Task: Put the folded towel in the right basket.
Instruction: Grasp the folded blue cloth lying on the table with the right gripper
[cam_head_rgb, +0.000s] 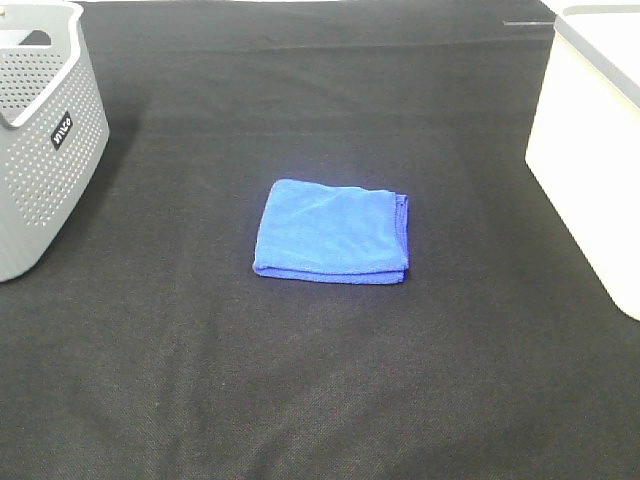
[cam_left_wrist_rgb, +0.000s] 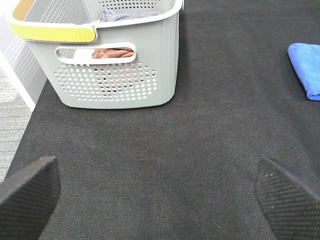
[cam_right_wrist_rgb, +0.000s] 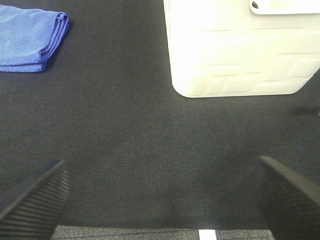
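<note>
A folded blue towel (cam_head_rgb: 332, 231) lies flat on the black tablecloth in the middle of the table. It also shows in the left wrist view (cam_left_wrist_rgb: 306, 69) and in the right wrist view (cam_right_wrist_rgb: 31, 39). The right basket (cam_head_rgb: 590, 150) is white and stands at the right edge; the right wrist view shows its wall (cam_right_wrist_rgb: 240, 55). My left gripper (cam_left_wrist_rgb: 159, 192) is open and empty above bare cloth, well apart from the towel. My right gripper (cam_right_wrist_rgb: 162, 197) is open and empty near the table's front edge. Neither arm shows in the high view.
A grey perforated basket (cam_head_rgb: 40, 140) stands at the far left; the left wrist view shows its wall (cam_left_wrist_rgb: 115, 80), a yellow handle (cam_left_wrist_rgb: 55, 31) and cloths inside it. The table's left edge (cam_left_wrist_rgb: 22, 115) lies beside it.
</note>
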